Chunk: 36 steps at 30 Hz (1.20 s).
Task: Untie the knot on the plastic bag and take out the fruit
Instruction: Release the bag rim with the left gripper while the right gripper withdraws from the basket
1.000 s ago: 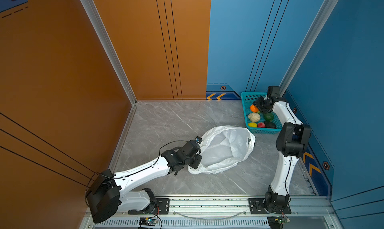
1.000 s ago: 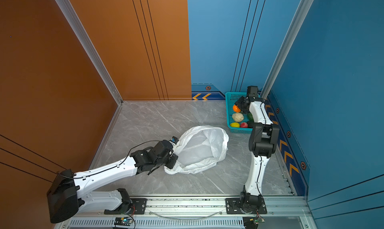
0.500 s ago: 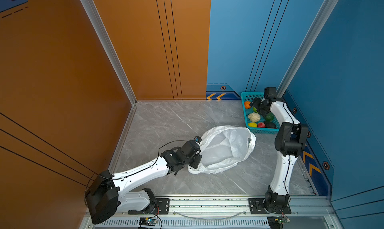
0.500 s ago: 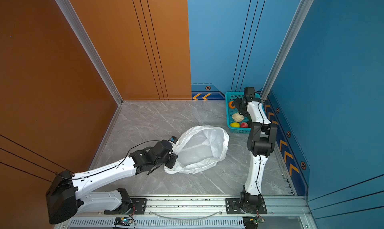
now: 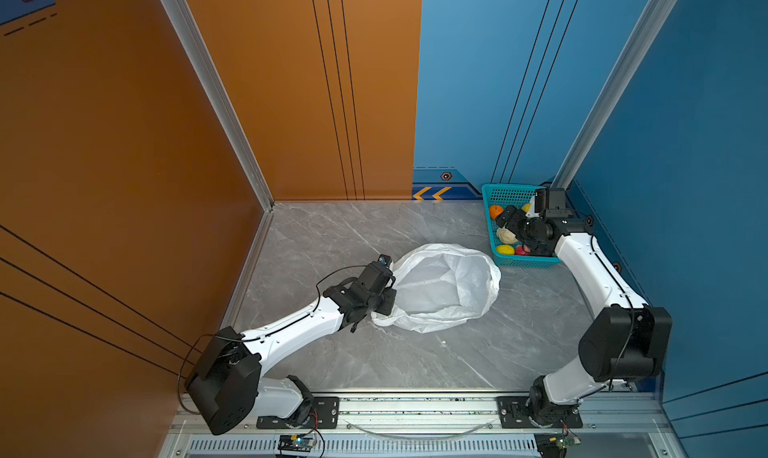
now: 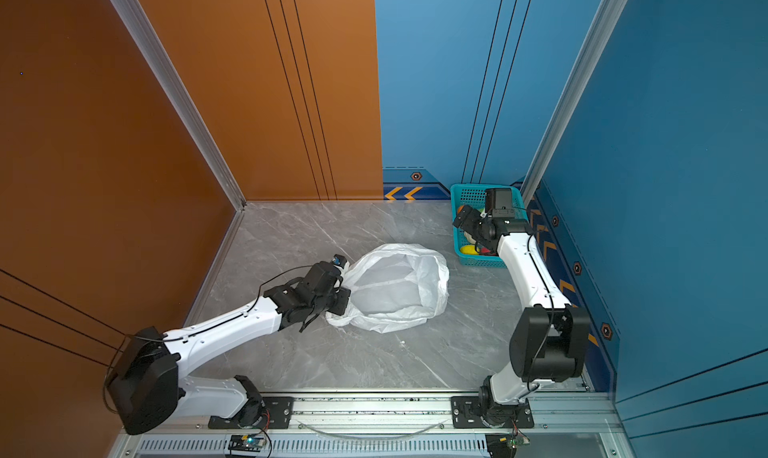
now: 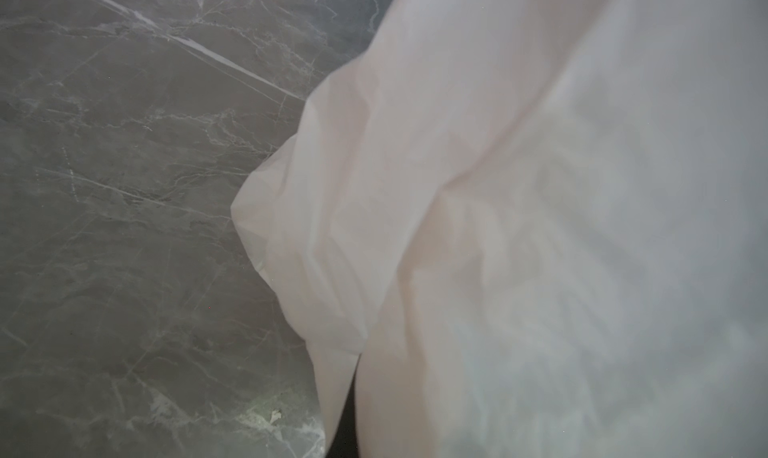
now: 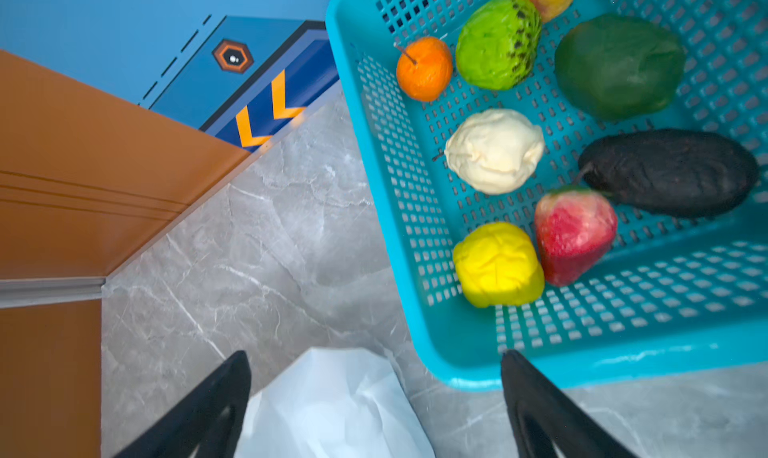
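Left jaws are clamped on the left rim of the plastic bag (image 5: 440, 290), which lies open mid-counter (image 5: 353, 236). The fruit (image 8: 494, 150) sits in the teal basket (image 8: 457, 364) far right, with the right jaws spread wide and empty above it.

Teal perforated basket (image 8: 386, 186) on grey marble tabletop (image 8: 249, 248), holding an orange (image 8: 424, 67), dark-spotted bright green fruit, green mango (image 8: 619, 65), cream knobbly fruit (image 8: 494, 150), dark avocado (image 8: 669, 171), red apple (image 8: 575, 233), yellow lemon (image 8: 496, 265), right gripper (image 8: 374, 354) spread wide and empty, white plastic bag (image 8: 332, 410) seen between its fingers.
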Motion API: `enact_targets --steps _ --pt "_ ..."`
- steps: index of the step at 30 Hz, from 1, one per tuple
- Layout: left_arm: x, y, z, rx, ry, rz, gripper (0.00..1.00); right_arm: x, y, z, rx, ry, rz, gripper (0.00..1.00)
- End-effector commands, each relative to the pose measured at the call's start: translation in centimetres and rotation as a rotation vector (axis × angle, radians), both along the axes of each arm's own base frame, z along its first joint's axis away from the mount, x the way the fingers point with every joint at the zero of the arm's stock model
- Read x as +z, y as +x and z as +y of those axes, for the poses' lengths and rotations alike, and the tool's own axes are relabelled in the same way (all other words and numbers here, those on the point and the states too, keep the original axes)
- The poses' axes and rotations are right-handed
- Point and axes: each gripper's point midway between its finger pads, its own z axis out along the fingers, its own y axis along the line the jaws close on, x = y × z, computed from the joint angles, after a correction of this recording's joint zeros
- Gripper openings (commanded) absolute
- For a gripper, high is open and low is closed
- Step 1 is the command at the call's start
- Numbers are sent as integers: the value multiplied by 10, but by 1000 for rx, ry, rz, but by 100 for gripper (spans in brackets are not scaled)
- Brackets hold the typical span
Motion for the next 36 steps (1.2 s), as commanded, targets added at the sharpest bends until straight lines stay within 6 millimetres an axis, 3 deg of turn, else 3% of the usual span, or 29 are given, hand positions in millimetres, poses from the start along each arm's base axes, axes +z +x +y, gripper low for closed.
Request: enact_targets --steps 1,6,8,10,18,23,27,32,36 --pt "19 32 -7 -1 -34 -64 0 3 -33 15 42 4 -15 96" --pt "12 65 -9 2 -21 -60 0 4 -86 32 65 19 -26 100" --pt "26 87 -16 6 -51 -104 0 2 -105 37 79 20 -17 100" --pt "24 101 -16 15 -53 -111 0 -2 -122 43 94 18 -6 100" --pt "16 141 -17 16 -75 -95 1 -15 -162 49 100 45 10 100" --pt "25 144 -22 -12 -96 -113 25 -13 -165 49 100 44 1 100" --pt "40 141 -23 -26 -122 -137 54 -12 -164 49 102 39 -1 100" --pt "69 130 -27 -59 -188 -191 99 -14 -164 47 104 24 3 100" --pt "90 118 -30 -94 -235 -222 98 -14 -164 45 102 12 1 100"
